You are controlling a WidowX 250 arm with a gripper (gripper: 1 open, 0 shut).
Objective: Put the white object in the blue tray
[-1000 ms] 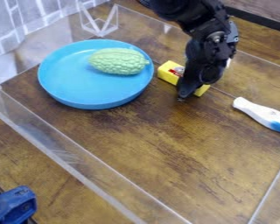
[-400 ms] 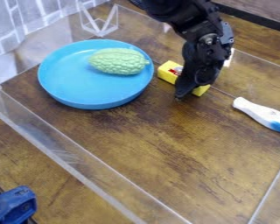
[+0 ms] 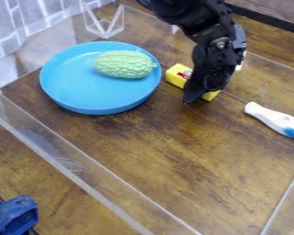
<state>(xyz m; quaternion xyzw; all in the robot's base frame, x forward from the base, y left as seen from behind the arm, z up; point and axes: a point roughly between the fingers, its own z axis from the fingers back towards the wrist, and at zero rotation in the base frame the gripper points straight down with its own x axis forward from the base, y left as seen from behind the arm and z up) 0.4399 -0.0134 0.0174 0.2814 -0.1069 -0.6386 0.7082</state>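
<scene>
One black robot arm reaches down to the yellow box (image 3: 179, 77), its fingers (image 3: 201, 92) covering the box's right end; whether they grip it or stand released cannot be told. The box's label shows red and white, its writing too small to read. One white object (image 3: 275, 119), light-blue at the tip, lies alone near the bench's (image 3: 162, 156) right edge. One blue tray (image 3: 63, 83) toward the far left corner holds one bumpy green item (image 3: 125, 64). A blue object (image 3: 12, 217) is cut off at the near left corner.
</scene>
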